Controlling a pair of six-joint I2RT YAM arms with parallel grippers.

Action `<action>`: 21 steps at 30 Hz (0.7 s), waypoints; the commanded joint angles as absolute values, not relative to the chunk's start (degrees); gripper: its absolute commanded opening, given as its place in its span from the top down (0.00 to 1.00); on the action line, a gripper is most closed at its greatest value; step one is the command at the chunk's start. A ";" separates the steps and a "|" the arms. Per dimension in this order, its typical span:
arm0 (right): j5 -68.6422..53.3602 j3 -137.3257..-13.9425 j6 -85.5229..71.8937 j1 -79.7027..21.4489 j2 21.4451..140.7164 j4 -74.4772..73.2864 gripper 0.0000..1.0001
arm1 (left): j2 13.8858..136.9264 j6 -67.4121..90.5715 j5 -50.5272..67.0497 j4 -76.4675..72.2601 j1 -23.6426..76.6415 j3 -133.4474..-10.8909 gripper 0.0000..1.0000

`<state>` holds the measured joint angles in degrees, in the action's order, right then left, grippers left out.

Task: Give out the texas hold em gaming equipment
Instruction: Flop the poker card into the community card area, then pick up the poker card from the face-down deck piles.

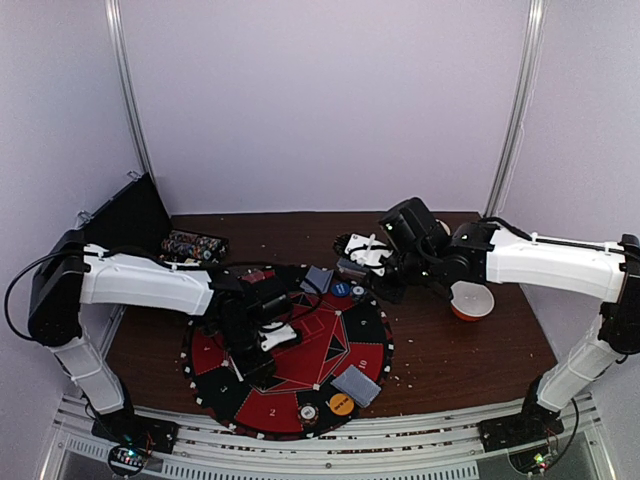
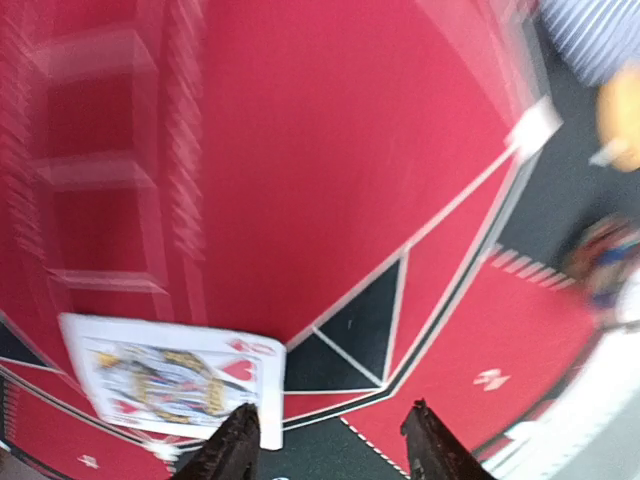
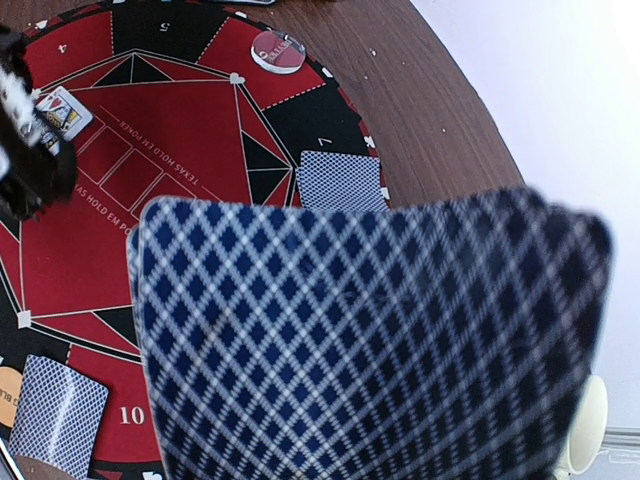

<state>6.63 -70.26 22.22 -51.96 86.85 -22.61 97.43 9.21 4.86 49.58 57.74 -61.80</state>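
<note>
Left wrist view: left pincer [image 2: 335,442] parted beside the face-up king [image 2: 175,380]; we should lift straight, right pincer [image 1: 362,256] clamping its blue-backed card [image 3: 370,340].

Orange-white bowl [image 1: 471,301], black case [image 1: 125,215]

Soft, even, bright light fills the overhead view, and shadows on the table [image 1: 440,350] are faint. Motion blur streaks the red mat [image 2: 330,150] in the left wrist view, worst at the left edge, though the face card [image 2: 170,375] is legible. The right wrist view's near card [image 3: 370,340] is soft, the mat behind it sharp.
</note>
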 commanded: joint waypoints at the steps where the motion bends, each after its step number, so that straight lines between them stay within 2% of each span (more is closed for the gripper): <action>1: 7.12 -72.48 22.27 -51.69 84.58 -23.46 0.71 | 90.15 9.26 11.78 44.57 50.41 -68.62 0.44; 4: 6.57 -72.51 22.30 -51.77 84.46 -23.55 0.71 | 85.98 12.68 15.22 37.88 43.82 -69.43 0.38; 8: 6.15 -72.74 22.40 -52.61 84.62 -23.11 0.71 | 78.43 17.09 19.91 20.70 40.50 -66.94 0.14; 10: 5.27 -73.21 22.52 -53.19 84.87 -22.65 0.71 | 76.57 20.77 26.00 8.11 40.44 -63.62 0.06; 14: 3.89 -74.40 22.46 -53.94 85.42 -21.58 0.71 | 79.18 27.36 35.73 -3.95 40.29 -62.31 0.06; 18: 2.84 -74.98 22.41 -54.61 86.05 -20.84 0.71 | 84.66 30.81 40.16 -7.19 40.20 -63.91 0.16; 21: 2.75 -75.74 22.37 -55.13 86.72 -20.76 0.71 | 86.65 31.79 41.19 -9.94 40.18 -64.15 0.18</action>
